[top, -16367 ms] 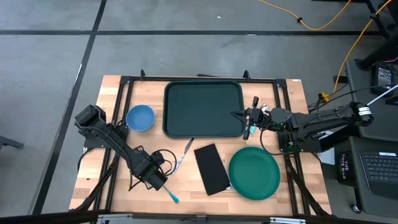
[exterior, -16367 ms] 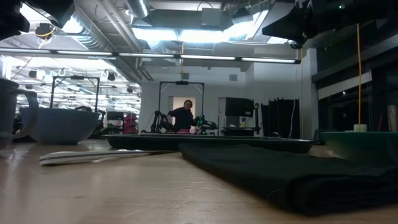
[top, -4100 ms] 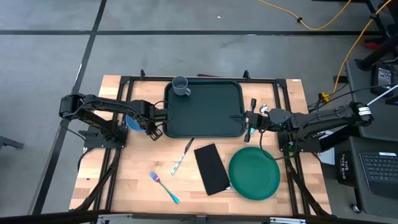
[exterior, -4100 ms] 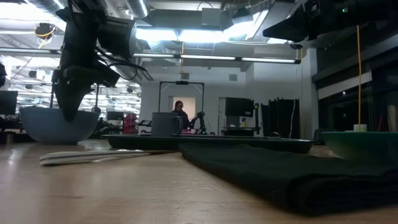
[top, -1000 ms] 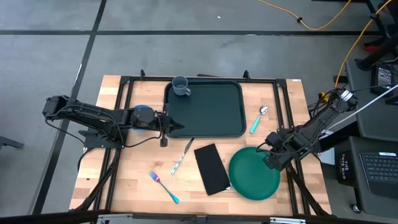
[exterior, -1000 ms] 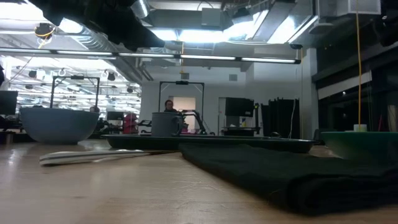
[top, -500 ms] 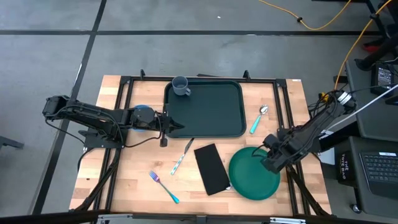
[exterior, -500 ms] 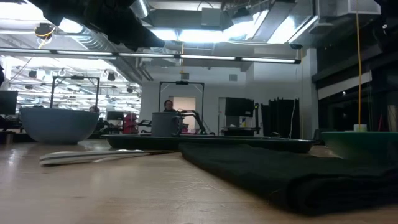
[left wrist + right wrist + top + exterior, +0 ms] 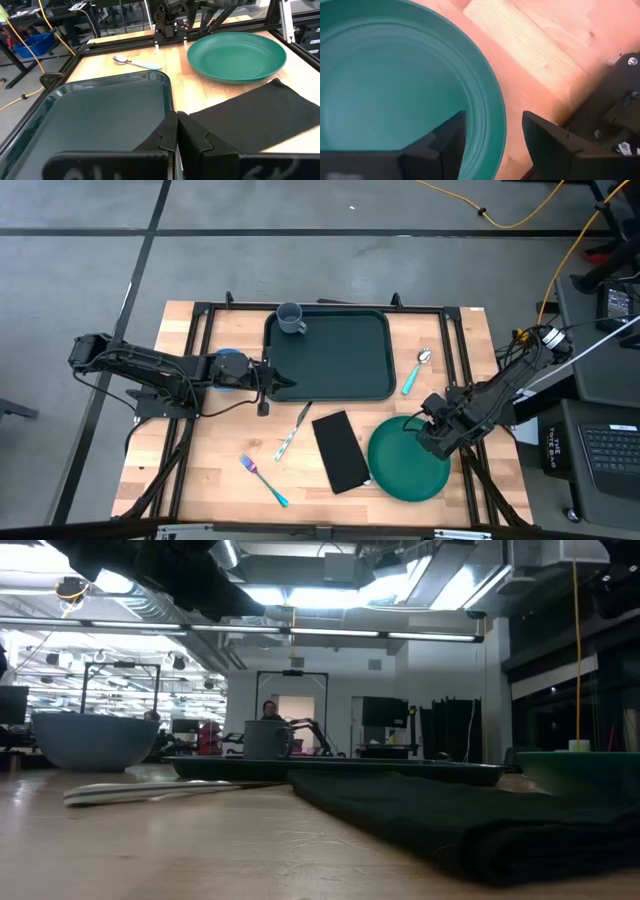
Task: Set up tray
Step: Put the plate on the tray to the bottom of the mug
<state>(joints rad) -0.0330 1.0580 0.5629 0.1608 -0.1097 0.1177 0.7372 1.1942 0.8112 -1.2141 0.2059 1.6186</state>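
Right gripper (image 9: 492, 137) had just spread wide, fingers now straddling the green plate (image 9: 408, 461) rim, likely about to grab it. Left gripper (image 9: 268, 381) had closed, empty, at the tray (image 9: 330, 355) left edge; tray sat table-centre, holding a mug (image 9: 290, 318).

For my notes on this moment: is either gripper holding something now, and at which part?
Nothing is held. The right gripper is open, straddling the green plate's rim without closing. The left gripper is shut and empty over the tray's edge.
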